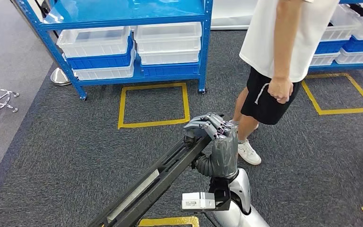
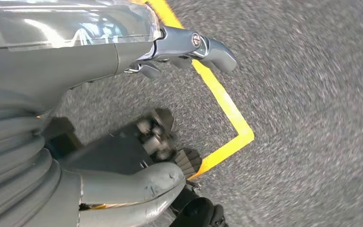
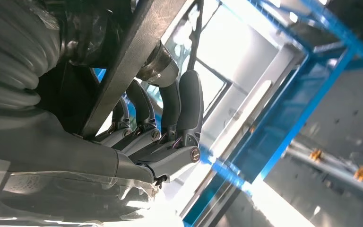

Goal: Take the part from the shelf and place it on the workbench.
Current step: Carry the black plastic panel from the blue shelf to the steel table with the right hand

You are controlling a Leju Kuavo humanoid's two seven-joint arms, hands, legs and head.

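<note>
Right hand: long black part is gripped | left hand: open and empty | yellow tape is seen beneath it | no writing is legible

There are no words, numbers or brand names to read here. The small white box on the robot's silver arm has marks far too tiny to make out. The yellow tape squares on the grey carpet carry no writing.
</note>
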